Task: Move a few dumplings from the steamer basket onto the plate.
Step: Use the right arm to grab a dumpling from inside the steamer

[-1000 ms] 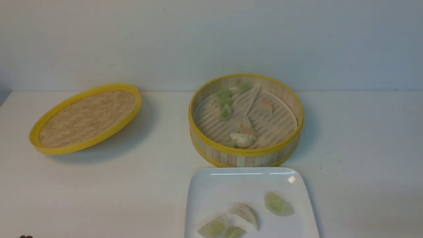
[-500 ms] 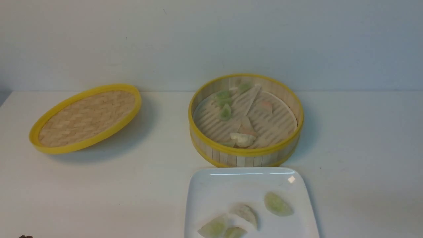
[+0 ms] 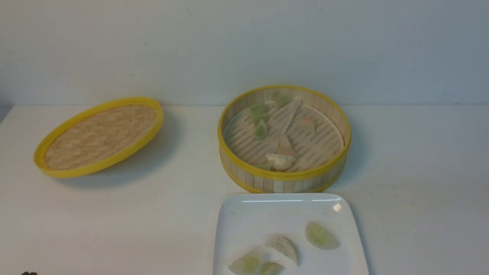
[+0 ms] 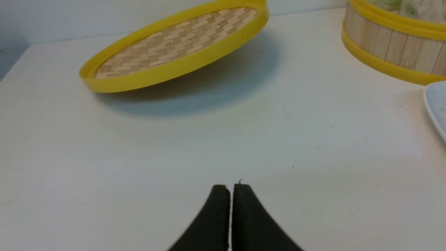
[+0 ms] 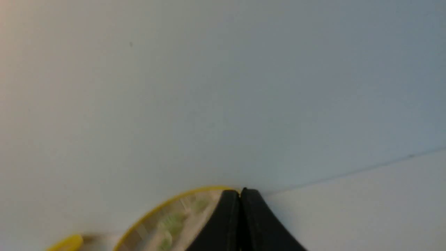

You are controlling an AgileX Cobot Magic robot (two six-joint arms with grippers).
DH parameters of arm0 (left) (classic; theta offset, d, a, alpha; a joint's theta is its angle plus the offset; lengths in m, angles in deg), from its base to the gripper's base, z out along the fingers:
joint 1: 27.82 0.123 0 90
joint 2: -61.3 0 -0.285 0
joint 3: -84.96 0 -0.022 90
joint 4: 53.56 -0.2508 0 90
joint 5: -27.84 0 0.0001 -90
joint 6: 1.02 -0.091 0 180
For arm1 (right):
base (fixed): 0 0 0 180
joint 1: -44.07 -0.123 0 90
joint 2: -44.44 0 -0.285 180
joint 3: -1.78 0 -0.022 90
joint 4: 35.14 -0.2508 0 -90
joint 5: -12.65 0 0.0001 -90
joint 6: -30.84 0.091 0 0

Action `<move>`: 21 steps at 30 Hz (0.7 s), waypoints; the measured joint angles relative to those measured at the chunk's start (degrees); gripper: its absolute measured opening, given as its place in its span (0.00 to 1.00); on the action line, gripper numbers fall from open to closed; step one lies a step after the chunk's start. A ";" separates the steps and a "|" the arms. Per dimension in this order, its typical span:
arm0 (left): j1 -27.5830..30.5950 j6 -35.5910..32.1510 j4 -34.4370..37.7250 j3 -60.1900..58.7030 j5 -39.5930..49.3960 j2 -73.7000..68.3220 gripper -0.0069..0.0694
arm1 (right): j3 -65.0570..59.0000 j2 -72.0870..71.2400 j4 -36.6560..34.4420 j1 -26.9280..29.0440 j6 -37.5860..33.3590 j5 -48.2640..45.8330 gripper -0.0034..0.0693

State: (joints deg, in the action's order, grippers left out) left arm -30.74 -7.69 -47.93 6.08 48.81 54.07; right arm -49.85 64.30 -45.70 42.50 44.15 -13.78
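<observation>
The steamer basket stands mid-table with several dumplings on its pale liner. Just in front of it lies the white plate, holding several dumplings. In the left wrist view my left gripper hangs shut and empty over bare table, with the basket and the plate's edge off to one side. My right gripper is shut and empty too, raised and facing the back wall, with the basket rim beside its tips. Neither gripper shows in the front view.
The flat woven lid with a yellow rim sits tilted at the left of the table; it also shows as the lid beyond my left gripper. A pale wall closes off the back of the table.
</observation>
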 joint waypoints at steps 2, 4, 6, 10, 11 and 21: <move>0.00 0.63 1.48 -0.05 -1.72 0.00 0.08 | 5.15 5.10 0.00 0.00 -3.45 -5.80 0.03; 0.00 3.51 7.50 -0.05 -5.65 0.00 0.08 | 11.78 12.57 -0.68 0.00 -8.41 -13.68 0.03; 0.00 5.82 13.15 -0.05 -9.76 0.00 0.08 | 16.66 18.63 -2.34 0.00 -12.24 -19.61 0.03; 0.00 7.77 24.11 -0.05 -16.59 0.00 0.08 | 24.29 29.05 -6.14 0.00 -19.63 -27.71 0.03; 0.00 8.05 26.89 -0.05 -18.36 0.00 0.08 | 25.92 31.37 -7.36 0.00 -21.21 -28.65 0.03; 0.00 8.91 39.45 6.48 -30.26 -0.13 0.08 | 40.20 49.99 -17.62 0.00 -33.35 -38.48 0.03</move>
State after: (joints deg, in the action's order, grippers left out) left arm -30.74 1.22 -8.48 12.56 18.56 53.94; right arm -9.65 114.29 -63.32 42.50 10.81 -52.26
